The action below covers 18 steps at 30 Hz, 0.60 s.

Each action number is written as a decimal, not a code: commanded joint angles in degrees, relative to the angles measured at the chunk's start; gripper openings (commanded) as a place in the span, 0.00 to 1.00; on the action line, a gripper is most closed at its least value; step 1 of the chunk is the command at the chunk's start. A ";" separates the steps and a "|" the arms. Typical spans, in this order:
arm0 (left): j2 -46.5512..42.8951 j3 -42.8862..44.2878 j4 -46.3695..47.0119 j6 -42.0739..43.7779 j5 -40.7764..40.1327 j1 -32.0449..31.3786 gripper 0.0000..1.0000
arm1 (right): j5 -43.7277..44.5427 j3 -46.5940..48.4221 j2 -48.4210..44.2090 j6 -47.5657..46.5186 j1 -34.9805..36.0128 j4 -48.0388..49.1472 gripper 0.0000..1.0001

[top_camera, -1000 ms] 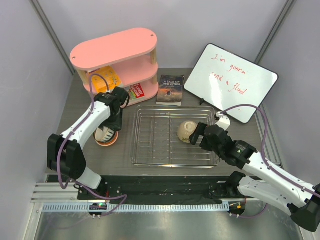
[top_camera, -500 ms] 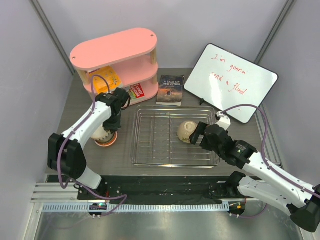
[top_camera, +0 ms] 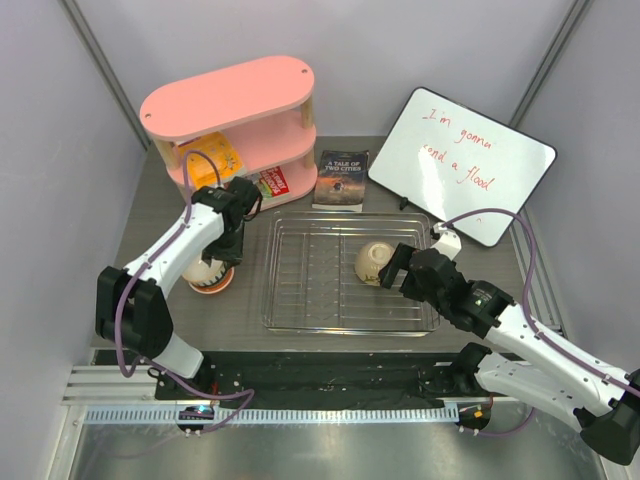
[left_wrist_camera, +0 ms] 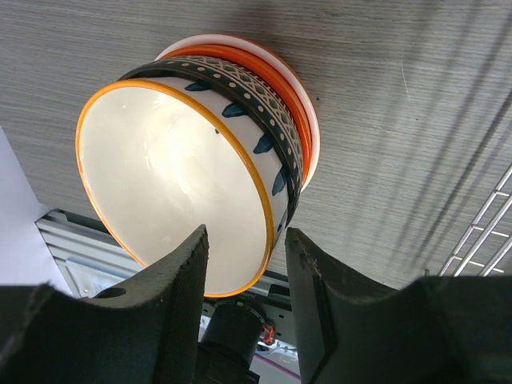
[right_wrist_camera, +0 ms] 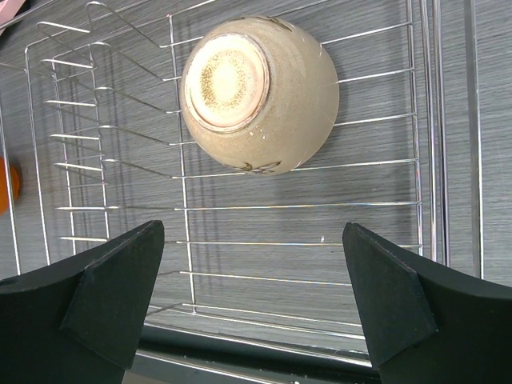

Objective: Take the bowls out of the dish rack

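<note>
One beige bowl (right_wrist_camera: 260,92) lies tipped in the dish rack (right_wrist_camera: 320,205).

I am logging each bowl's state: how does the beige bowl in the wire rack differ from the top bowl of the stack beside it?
The beige bowl lies tipped in the dish rack, its foot ring showing; the top stacked bowl sits in other bowls on the table, its inside showing. The beige bowl is speckled tan; the top stacked bowl is white inside with an orange rim and blue leaves outside. Both are round.
</note>
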 commanded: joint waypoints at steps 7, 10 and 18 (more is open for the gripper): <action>-2.51 2.59 -2.63 -0.47 -0.94 -0.17 0.46 | -0.22 -0.64 -0.63 -0.22 -0.43 1.82 1.00; -4.96 5.14 -3.51 -0.47 0.99 -0.43 0.46 | -0.22 -0.73 -0.63 -0.22 -0.43 1.82 1.00; -13.05 12.16 -3.51 0.76 13.61 -0.79 0.53 | -0.48 -0.56 -1.07 0.04 -0.44 1.82 1.00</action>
